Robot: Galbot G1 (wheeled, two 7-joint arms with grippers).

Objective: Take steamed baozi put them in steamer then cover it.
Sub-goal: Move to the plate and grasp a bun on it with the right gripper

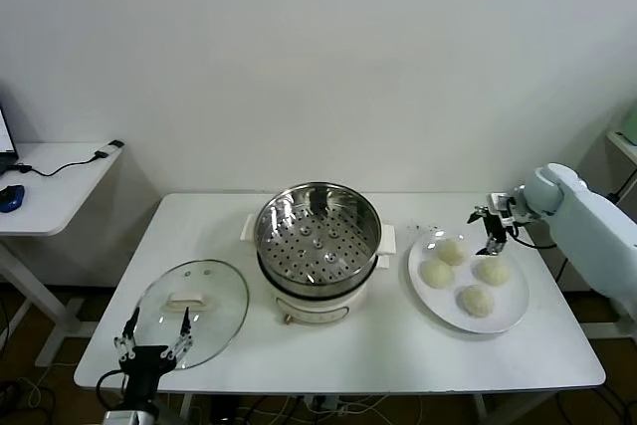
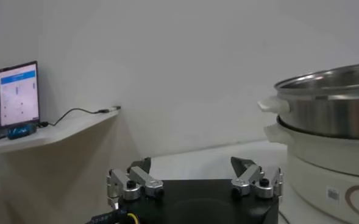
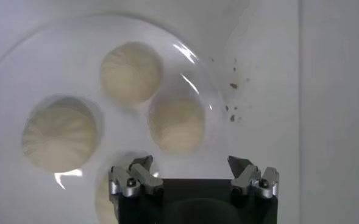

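The steamer [image 1: 318, 241] [image 2: 331, 103], a shiny steel pot with a perforated floor on a cream base, stands uncovered and empty at mid-table. Its cover [image 1: 194, 298], a glass lid with a cream handle, lies flat on the table to the left. Several steamed baozi [image 1: 451, 251] [image 3: 176, 122] rest on a white plate [image 1: 508, 308] [image 3: 21, 67] at the right. My right gripper [image 1: 491, 231] [image 3: 191, 164] hovers open over the plate's far edge, just above the buns, holding nothing. My left gripper [image 1: 154, 335] [image 2: 191, 165] sits open and empty at the table's front edge, by the lid.
A white side desk [image 1: 50, 176] with a monitor [image 2: 11, 91], a mouse and cables stands off to the left. The white table [image 1: 398, 355] has bare surface in front of the steamer. A white wall closes the back.
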